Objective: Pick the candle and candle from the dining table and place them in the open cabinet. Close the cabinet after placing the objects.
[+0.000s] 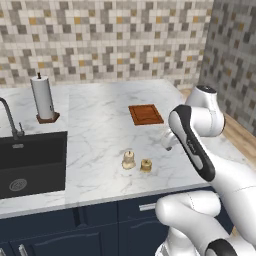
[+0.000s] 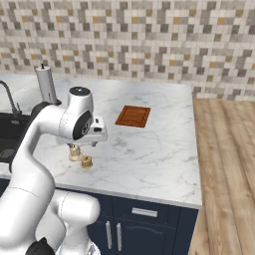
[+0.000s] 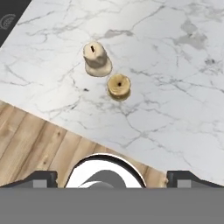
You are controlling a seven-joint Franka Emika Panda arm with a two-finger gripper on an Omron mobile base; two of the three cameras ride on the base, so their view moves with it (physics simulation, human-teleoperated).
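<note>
Two small candles stand side by side near the front edge of the marble dining table [image 1: 100, 125]. The pale cream candle [image 1: 129, 159] [image 2: 74, 152] [image 3: 96, 59] is the taller one. Just to its right sits the squat golden candle [image 1: 146, 165] [image 2: 86, 161] [image 3: 119, 85]. My gripper [image 3: 113, 178] hovers above the table, looking down on both, open wide with nothing between its fingers. From the hand view the candles lie well ahead of the fingertips [image 3: 43, 177]. The hand [image 2: 94, 133] hangs near the candles. The cabinet is out of view.
A white paper-towel roll [image 1: 43, 97] [image 2: 46, 84] stands at the back left beside a dark sink [image 1: 30, 162] with a faucet [image 1: 10, 117]. A brown board [image 1: 146, 114] [image 2: 133, 116] lies behind the candles. Wooden floor [image 2: 224, 174] runs to the right of the table.
</note>
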